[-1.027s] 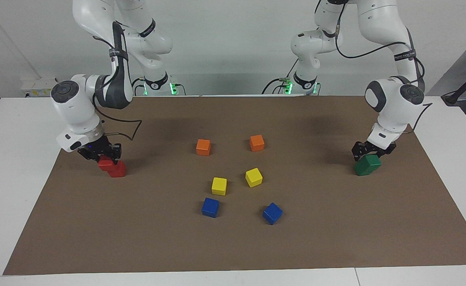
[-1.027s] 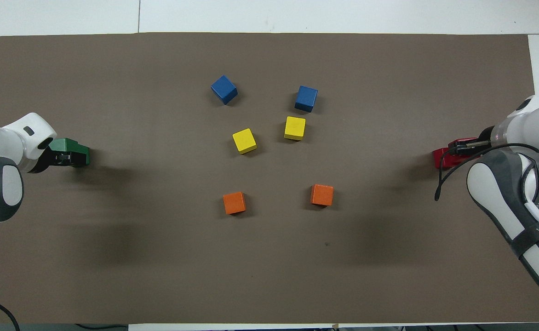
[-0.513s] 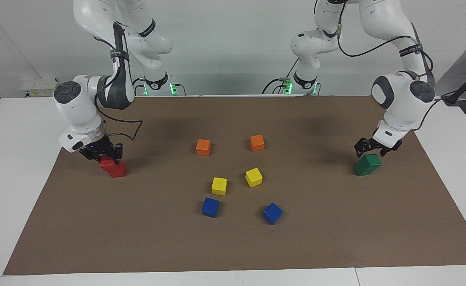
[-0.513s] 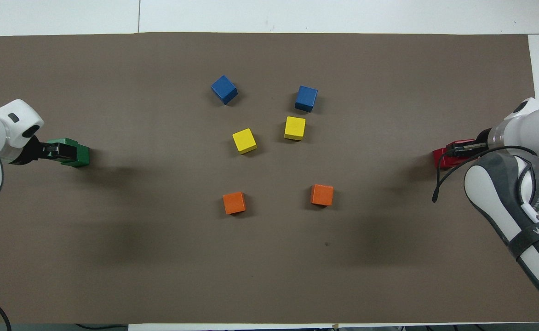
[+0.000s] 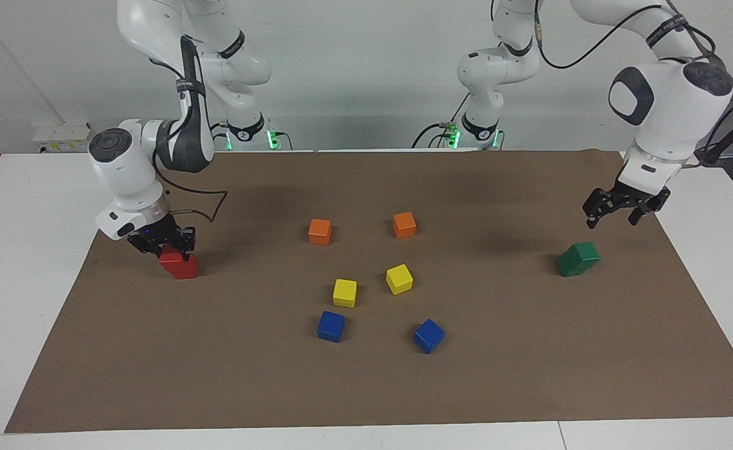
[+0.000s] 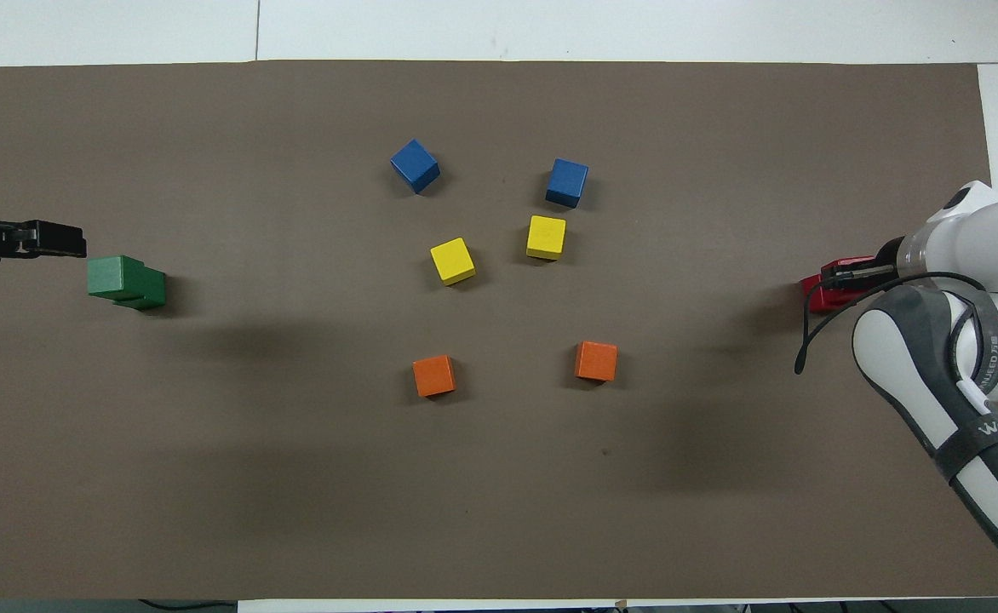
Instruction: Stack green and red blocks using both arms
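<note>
Two green blocks are stacked at the left arm's end of the mat. The upper green block [image 5: 583,252] [image 6: 109,275] sits askew on the lower green block [image 5: 568,267] [image 6: 148,291]. My left gripper [image 5: 616,211] [image 6: 60,241] is open and empty, raised in the air above and beside this stack. At the right arm's end, my right gripper [image 5: 161,240] [image 6: 848,274] is shut on the upper red block [image 5: 169,255], which rests on the lower red block [image 5: 185,269]. In the overhead view the red blocks [image 6: 824,294] are partly hidden by the gripper.
Mid-mat lie two orange cubes [image 5: 319,231] [image 5: 404,224], two yellow cubes [image 5: 344,292] [image 5: 399,279] and two blue cubes [image 5: 331,325] [image 5: 428,335]. The brown mat [image 5: 529,375] covers the white table.
My left gripper let go of the upper green block and rose up and away from the stack. My right gripper stayed on the upper red block and shifted it slightly over the lower one.
</note>
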Motion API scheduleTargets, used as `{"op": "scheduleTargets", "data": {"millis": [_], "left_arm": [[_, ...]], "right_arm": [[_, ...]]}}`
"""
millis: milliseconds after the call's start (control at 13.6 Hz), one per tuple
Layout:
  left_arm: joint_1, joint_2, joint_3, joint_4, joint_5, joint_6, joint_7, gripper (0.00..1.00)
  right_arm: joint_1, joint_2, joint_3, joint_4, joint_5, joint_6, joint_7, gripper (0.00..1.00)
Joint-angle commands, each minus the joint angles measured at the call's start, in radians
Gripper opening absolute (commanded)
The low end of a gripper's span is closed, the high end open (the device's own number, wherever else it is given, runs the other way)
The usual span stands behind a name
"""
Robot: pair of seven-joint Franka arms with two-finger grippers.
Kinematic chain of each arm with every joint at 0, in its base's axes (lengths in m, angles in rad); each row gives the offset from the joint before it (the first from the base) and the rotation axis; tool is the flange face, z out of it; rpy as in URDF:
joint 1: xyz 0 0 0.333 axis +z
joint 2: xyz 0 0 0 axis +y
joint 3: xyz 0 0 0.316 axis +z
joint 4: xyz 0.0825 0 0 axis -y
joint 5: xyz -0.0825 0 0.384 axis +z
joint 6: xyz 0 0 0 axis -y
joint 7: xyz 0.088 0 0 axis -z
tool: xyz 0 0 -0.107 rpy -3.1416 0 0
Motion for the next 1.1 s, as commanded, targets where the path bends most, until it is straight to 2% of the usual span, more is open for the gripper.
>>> {"op": "scheduleTargets", "data": {"millis": [0, 293, 587, 1027], "left_arm": [[-0.050, -0.081, 0.002, -0.009, 0.003, -0.105, -0.080, 1.00], [-0.105, -0.105, 0.005, 0.025, 0.001, -0.238, -0.089, 1.00], [-0.185, -0.085, 0.054, 0.092, -0.017, -0.295, -0.089, 1.00], [-0.188, -0.065, 0.064, 0.115, -0.053, -0.380, -0.087, 1.00]], "right_arm": [[-0.005, -0.026, 0.005, -0.037, 0.010, 0.023, -0.014, 0.00], [-0.006, -0.029, 0.005, -0.046, 0.010, 0.023, -0.018, 0.00], [-0.012, -0.036, 0.006, -0.063, 0.010, 0.023, -0.026, 0.00], [-0.017, -0.036, 0.005, -0.064, 0.010, 0.025, -0.037, 0.00]]}}
